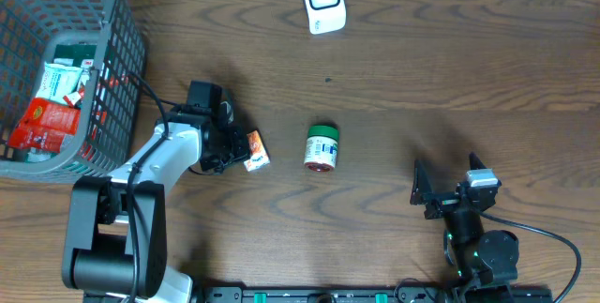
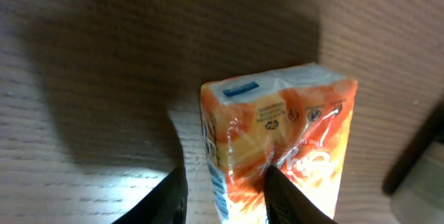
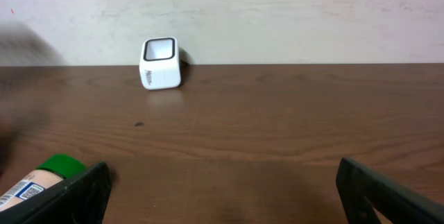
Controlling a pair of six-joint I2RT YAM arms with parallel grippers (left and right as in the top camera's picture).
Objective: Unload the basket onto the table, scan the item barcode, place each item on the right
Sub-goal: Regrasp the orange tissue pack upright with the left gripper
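Observation:
A small orange and white packet (image 1: 255,150) lies on the wooden table left of centre. In the left wrist view the packet (image 2: 291,127) fills the middle, wrapped in glossy film. My left gripper (image 1: 232,149) is down at it, jaws part open (image 2: 223,177). One finger (image 2: 284,196) lies over the packet's face. The other finger (image 2: 173,196) stands on the table with a gap to the packet's edge, so nothing is gripped. The white barcode scanner (image 1: 323,1) stands at the far edge (image 3: 160,63). My right gripper (image 1: 427,192) rests wide open and empty (image 3: 222,177).
A green-capped bottle (image 1: 322,146) lies on its side mid-table, its cap showing in the right wrist view (image 3: 59,165). A grey wire basket (image 1: 112,22) holding several packets stands at the far left.

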